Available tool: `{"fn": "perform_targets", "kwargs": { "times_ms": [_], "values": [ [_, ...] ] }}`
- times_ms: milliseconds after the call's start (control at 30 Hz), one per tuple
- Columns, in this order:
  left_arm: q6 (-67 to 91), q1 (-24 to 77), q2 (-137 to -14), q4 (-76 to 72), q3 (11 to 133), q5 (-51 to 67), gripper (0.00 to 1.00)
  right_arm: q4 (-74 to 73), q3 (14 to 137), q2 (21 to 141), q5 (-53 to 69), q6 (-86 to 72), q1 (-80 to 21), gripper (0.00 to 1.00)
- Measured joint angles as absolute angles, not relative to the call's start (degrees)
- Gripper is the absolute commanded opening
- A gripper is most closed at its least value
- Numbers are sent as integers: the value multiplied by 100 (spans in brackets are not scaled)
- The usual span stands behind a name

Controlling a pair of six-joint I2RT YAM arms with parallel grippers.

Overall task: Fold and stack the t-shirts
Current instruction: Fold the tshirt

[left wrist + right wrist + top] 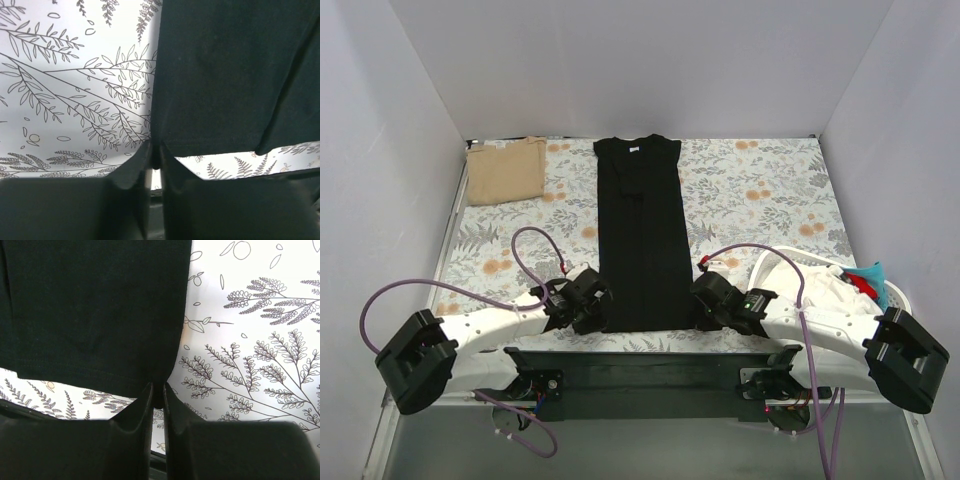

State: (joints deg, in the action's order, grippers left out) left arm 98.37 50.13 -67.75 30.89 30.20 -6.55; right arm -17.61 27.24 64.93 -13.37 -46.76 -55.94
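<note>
The black t-shirt (640, 235) lies as a long narrow strip down the middle of the floral cloth, collar and white label at the far end. My left gripper (601, 306) is shut on its near left hem corner, seen in the left wrist view (156, 148) pinching the black t-shirt (225, 75). My right gripper (692, 300) is shut on the near right hem corner, seen in the right wrist view (157, 388) pinching the black t-shirt (95, 310). The tan t-shirt (506, 169) lies folded at the far left.
The grey-and-orange floral cloth (760, 195) covers the table. A white basket (825, 290) with white, red and teal clothes stands at the near right, behind my right arm. White walls close in the table on three sides.
</note>
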Motion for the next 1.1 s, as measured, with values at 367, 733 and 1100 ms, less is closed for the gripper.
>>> {"fn": "perform_targets", "kwargs": {
  "times_ms": [367,733,1100],
  "values": [
    [9948,5131,-5918,2958,2598,-661,0,-1896,2759,6455,-1199,-4650,-5603,1],
    [9863,5231,-4751,3168,2554,-631,0,-2749,3011,5708,-1146,-4838,-6016,1],
    [9830,5236,-5103,2456,2816,-1111,0,-3035,4246,5961,-1715,-4836,-6055,1]
  ]
}}
